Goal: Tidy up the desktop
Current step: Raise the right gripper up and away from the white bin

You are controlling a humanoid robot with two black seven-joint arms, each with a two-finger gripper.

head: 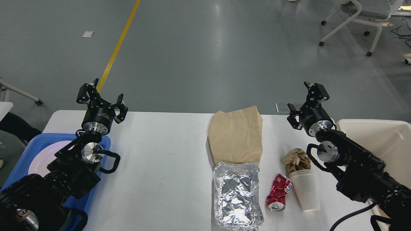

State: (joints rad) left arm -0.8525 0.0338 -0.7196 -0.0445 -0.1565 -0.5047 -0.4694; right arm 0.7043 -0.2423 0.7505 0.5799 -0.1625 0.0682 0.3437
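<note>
The white desktop (160, 154) fills the lower view. On it lie a flat brown paper bag (236, 136), a crumpled foil tray (237, 195), a crushed red can (277, 192), a white paper cup (306, 189) on its side and a crumpled brown paper ball (297, 159) at the cup's mouth. My left gripper (101, 96) is open and empty above the desktop's far left edge. My right gripper (306, 99) is open and empty above the far right edge, behind the paper ball.
A blue tray (22, 154) holding a white plate (41, 157) sits at the left under my left arm. A cream bin (379, 141) stands at the right edge. A wheeled chair (356, 19) stands on the grey floor beyond.
</note>
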